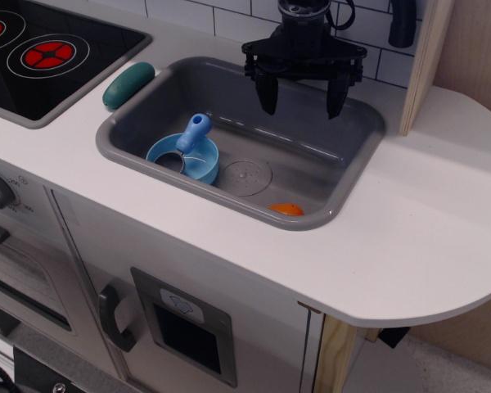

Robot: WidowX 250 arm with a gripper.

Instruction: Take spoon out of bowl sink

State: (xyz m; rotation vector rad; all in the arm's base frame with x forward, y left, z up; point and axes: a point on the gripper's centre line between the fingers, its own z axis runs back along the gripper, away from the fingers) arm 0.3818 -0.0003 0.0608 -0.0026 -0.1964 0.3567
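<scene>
Gripper: fingers spread wide, holding nothing, above the sink's back half.
Sink: grey basin set in the counter.
Bowl: in the sink's left end.
Spoon: in the bowl, handle on its back rim.

1. White counter: rounded right end, front edge runs left to right.
2. Grey sink set into counter, mid-back, near tiled wall.
3. Black hob w/ red rings inset at back-left corner.
4. Dark green oblong piece lies on counter betw. hob and sink's left-back corner, just beside sink rim.
5. Wooden upright stands at back-right.
</scene>
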